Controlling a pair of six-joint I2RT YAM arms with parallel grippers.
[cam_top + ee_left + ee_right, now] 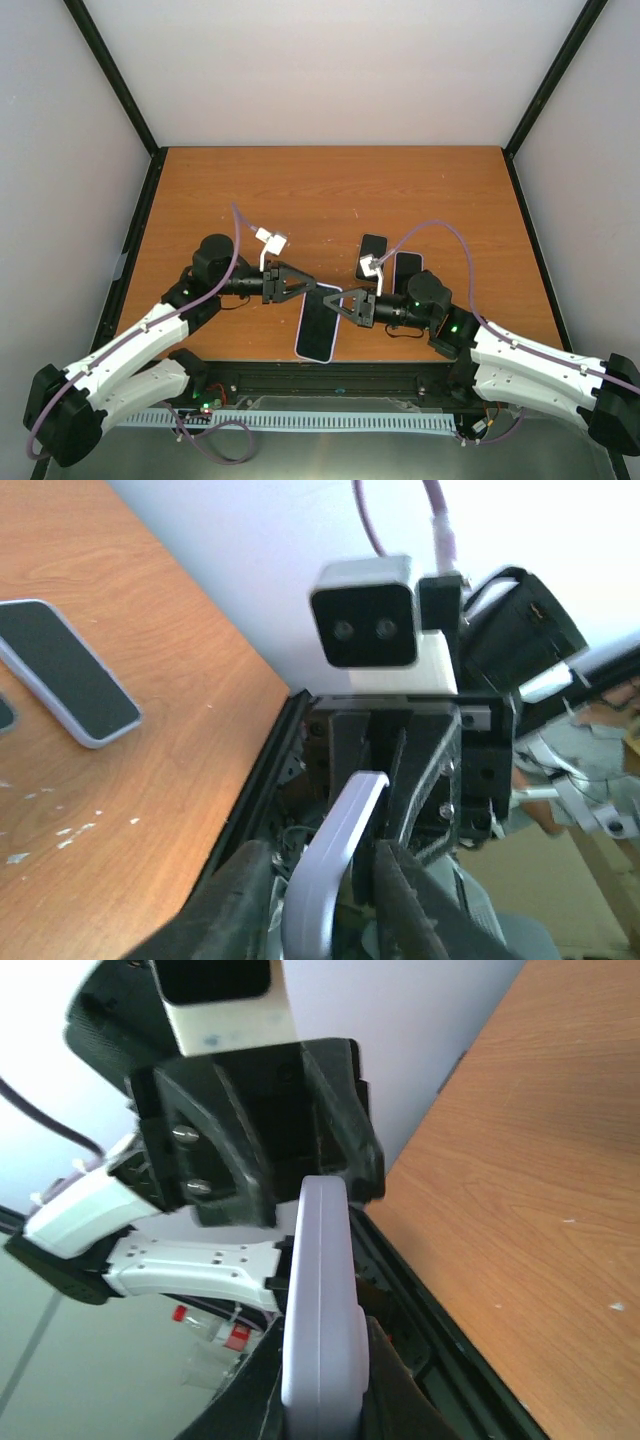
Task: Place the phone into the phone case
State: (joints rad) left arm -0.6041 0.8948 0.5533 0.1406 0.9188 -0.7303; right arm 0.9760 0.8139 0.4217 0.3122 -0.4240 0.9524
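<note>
A lilac phone case point(314, 358) with the dark phone point(317, 325) lying in it hangs over the table's near edge, held at its far end by my right gripper. My left gripper point(308, 285) comes in from the left and my right gripper point(338, 302) from the right, at the case's top corners. In the left wrist view the case's curved lilac rim point(335, 850) stands between my left gripper's point(320, 905) dark fingers, which are open. In the right wrist view the case's edge point(322, 1290) is pinched in my right gripper point(325, 1385).
Two other dark phones point(372, 250) point(405, 270) lie side by side on the wooden table point(250, 190) just beyond the right gripper. One of them, pale-rimmed point(65, 670), shows in the left wrist view. The black frame rail point(330, 375) runs along the near edge.
</note>
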